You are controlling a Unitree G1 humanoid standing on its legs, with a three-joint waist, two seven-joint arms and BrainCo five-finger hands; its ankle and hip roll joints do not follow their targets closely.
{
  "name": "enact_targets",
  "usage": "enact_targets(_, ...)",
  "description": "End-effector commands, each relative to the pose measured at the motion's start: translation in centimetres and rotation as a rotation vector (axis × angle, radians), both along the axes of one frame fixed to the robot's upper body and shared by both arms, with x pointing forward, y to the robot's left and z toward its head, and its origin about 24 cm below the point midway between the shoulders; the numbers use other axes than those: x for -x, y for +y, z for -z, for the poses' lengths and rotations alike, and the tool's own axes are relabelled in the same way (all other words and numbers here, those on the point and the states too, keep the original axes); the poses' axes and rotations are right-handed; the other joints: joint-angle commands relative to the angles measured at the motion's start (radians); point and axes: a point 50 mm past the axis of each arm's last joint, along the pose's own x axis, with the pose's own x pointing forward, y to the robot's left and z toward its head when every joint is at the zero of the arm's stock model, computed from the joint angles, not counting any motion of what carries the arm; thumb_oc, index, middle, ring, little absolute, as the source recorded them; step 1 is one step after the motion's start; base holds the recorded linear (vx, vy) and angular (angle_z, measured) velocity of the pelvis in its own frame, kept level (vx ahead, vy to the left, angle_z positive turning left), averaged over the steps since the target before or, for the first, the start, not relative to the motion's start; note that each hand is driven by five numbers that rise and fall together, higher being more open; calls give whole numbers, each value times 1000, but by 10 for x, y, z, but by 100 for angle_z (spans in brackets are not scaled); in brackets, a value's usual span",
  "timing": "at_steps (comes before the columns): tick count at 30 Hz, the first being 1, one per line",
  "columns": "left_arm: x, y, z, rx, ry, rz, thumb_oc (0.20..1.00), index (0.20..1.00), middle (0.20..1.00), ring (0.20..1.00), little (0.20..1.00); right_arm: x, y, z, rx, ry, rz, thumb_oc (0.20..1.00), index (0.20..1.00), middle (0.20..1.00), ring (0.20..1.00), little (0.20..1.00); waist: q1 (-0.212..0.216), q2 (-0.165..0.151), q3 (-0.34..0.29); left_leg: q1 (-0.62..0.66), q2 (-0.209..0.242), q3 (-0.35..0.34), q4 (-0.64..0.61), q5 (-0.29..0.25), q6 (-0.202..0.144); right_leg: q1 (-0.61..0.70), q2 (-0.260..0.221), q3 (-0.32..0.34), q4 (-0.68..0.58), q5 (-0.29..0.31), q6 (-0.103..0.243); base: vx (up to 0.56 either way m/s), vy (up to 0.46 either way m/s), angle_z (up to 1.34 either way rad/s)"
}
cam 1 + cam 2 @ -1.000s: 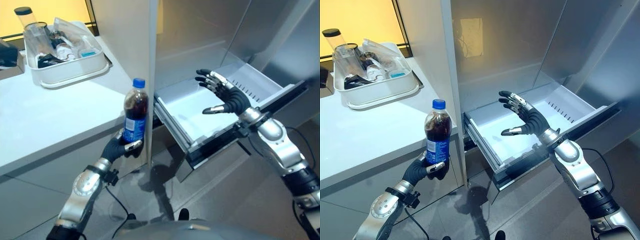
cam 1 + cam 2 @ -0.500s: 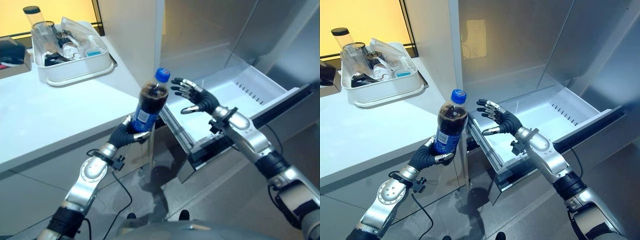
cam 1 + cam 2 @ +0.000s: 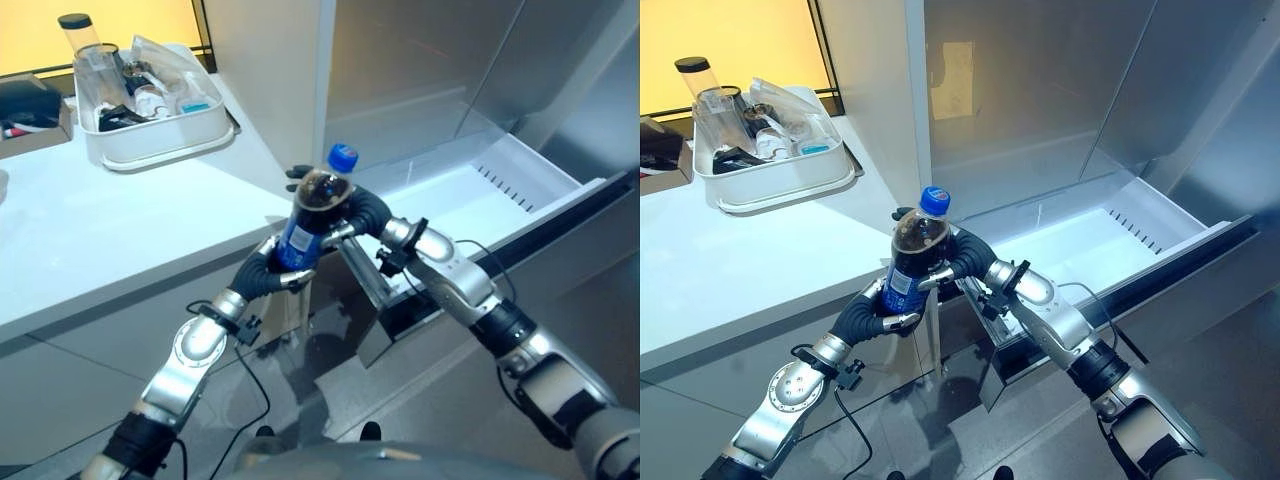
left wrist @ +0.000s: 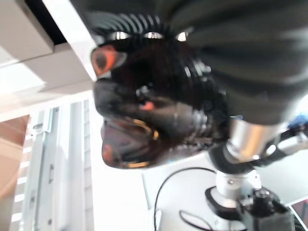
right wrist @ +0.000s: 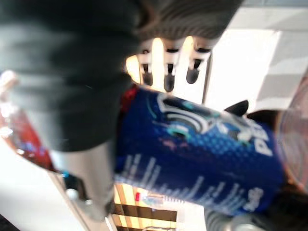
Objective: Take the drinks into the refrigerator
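Fingers of the left hand are wrapped around one bottle [image 3: 308, 222] at the centre of the frame. The left hand [image 3: 262, 276], reaching up from the lower left, curls its dark-tipped fingers round the lower part, on the blue label. The right hand [image 3: 352, 212], reaching in from the lower right, is still open around the upper part near the shoulder, with fingertips [image 3: 297, 172] showing past the far side of the bottle. The right wrist view shows black and silver fingers [image 5: 166, 72] bent over the label of the bottle [image 5: 202, 154].

The bottle holds dark cola, has a blue cap [image 3: 934, 199], and leans slightly with the cap toward the upper right. It is held in the air, in front of the corner of the white desk [image 3: 120, 240] and just left of the drawer [image 3: 1090, 240].

That drawer, white inside, is pulled out of the grey refrigerator [image 3: 1040, 90] and runs from the centre to the right of the frame. The refrigerator's steel panels take up the upper right.

On the desk in the upper left sits a white tub [image 3: 160, 140] with a clear container with a dark lid [image 3: 82, 45] and other small items that are hard to make out.
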Motion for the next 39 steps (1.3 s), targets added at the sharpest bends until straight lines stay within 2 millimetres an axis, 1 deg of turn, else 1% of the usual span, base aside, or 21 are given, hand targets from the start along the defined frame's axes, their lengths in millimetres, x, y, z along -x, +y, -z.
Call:
enact_targets(1,-10,-38,-59,111,-308,181,200,200,200,200,200,-7,24,-24,-62,-72,-24,1000,1000,1000,1000,1000,12,-3,-39,-15,-43,-51,0,-72,37,40,-18,-71,29,-28,46,0,0,0)
enact_targets(4,-12,-44,-59,125,-303,197,200,200,200,200,200,-12,31,-15,-70,-26,-1,1000,1000,1000,1000,1000,17,-2,-39,-14,-41,-51,0,-73,37,43,-18,-73,28,-29,46,0,0,0)
enact_targets(5,-12,-44,-59,125,-303,197,200,200,200,200,200,-12,31,-15,-70,-27,-1,1000,1000,1000,1000,1000,17,-3,-39,-14,-41,-51,0,-73,37,43,-18,-73,28,-29,45,0,0,0)
enact_targets(6,-14,-49,-58,140,-283,216,200,200,200,200,200,-14,39,-13,-75,-7,2,1000,1000,1000,1000,1000,19,-2,-39,-13,-40,-51,0,-73,36,44,-18,-72,28,-29,45,0,0,0)
enact_targets(8,-14,-51,-54,164,-249,229,200,200,200,200,200,-16,45,-15,-83,-8,7,1000,1000,1000,1000,1000,20,-3,-39,-13,-39,-50,0,-73,36,45,-18,-71,26,-29,45,0,0,0)
enact_targets(9,-15,-52,-51,177,-227,231,200,200,200,200,200,-17,47,-17,-85,-10,18,580,580,580,580,580,20,-2,-40,-12,-39,-51,0,-73,37,45,-17,-70,25,-29,44,0,0,0)
enact_targets(10,-15,-52,-51,177,-227,232,200,200,200,200,200,-17,47,-17,-85,-11,18,200,200,200,200,200,20,-2,-39,-12,-39,-51,0,-73,37,45,-17,-70,25,-29,44,0,0,0)
enact_targets(12,-14,-53,-50,214,-205,231,200,200,200,200,200,-17,49,-21,-114,-22,45,200,200,200,200,200,22,-1,-40,-11,-40,-49,0,-74,38,46,-16,-69,25,-30,43,0,0,0)
enact_targets(17,-14,-53,-49,232,-199,217,200,200,200,200,200,-17,46,-18,-142,-4,81,200,200,200,200,200,22,0,-40,-10,-40,-50,0,-75,39,46,-17,-69,24,-30,44,0,0,0)
enact_targets(18,-14,-52,-49,240,-197,204,200,200,200,200,200,-18,41,-16,-157,5,108,200,200,200,200,200,21,0,-41,-10,-41,-52,0,-75,40,47,-16,-69,24,-31,44,0,0,0)
enact_targets(24,-16,-49,-46,256,-181,175,200,200,200,200,200,-19,34,-12,-161,10,148,200,200,200,200,200,20,-2,-42,-10,-42,-52,0,-74,40,49,-17,-72,23,-30,44,0,0,0)
enact_targets(25,-16,-48,-43,262,-168,167,200,200,200,200,200,-20,29,-9,-159,16,169,200,200,200,200,200,19,-2,-42,-10,-42,-52,0,-73,41,50,-17,-72,22,-29,44,0,0,0)
enact_targets(27,-16,-47,-39,276,-146,156,200,200,200,200,200,-20,25,-8,-163,18,179,200,200,200,200,200,20,-3,-42,-12,-42,-53,0,-72,41,49,-17,-70,20,-28,44,-18,-2,0)
enact_targets(29,-16,-44,-35,293,-123,136,1000,1000,1000,1000,1000,-20,20,-6,-166,21,198,200,200,200,200,200,20,-4,-41,-14,-41,-54,0,-70,41,47,-18,-70,19,-26,45,0,0,0)
enact_targets(30,-16,-44,-35,293,-123,136,1000,1000,1000,1000,1000,-20,20,-6,-166,21,198,200,200,200,200,200,21,-4,-41,-14,-41,-54,0,-70,41,47,-18,-70,19,-26,45,0,0,0)
enact_targets(33,-15,-36,-22,339,-54,76,1000,1000,1000,1000,1000,-20,2,-6,-183,6,266,200,200,200,200,200,22,-6,-38,-19,-42,-55,0,-67,43,43,-19,-69,18,-23,46,-41,0,2)
enact_targets(36,-11,-26,-4,381,32,5,1000,1000,1000,1000,1000,-16,-21,-5,-215,-15,358,200,200,200,200,200,21,-8,-37,-22,-43,-57,0,-66,46,42,-20,-69,18,-20,47,-11,-2,0)
enact_targets(37,-11,-26,-4,381,32,5,1000,1000,1000,1000,1000,-16,-21,-5,-215,-15,358,200,200,200,200,200,21,-8,-37,-22,-43,-57,0,-66,46,42,-20,-69,18,-20,47,0,0,0)
enact_targets(38,-6,-18,5,385,74,-35,1000,1000,1000,1000,1000,-11,-38,-9,-233,-56,418,200,200,200,200,200,20,-9,-33,-25,-44,-59,0,-65,47,40,-20,-71,19,-19,47,-16,-7,4)
enact_targets(39,-3,-12,7,387,84,-54,1000,1000,1000,1000,1000,-8,-47,-11,-243,-79,451,200,200,200,200,200,20,-11,-31,-27,-45,-60,0,-65,48,39,-20,-72,18,-17,48,-20,-9,5)
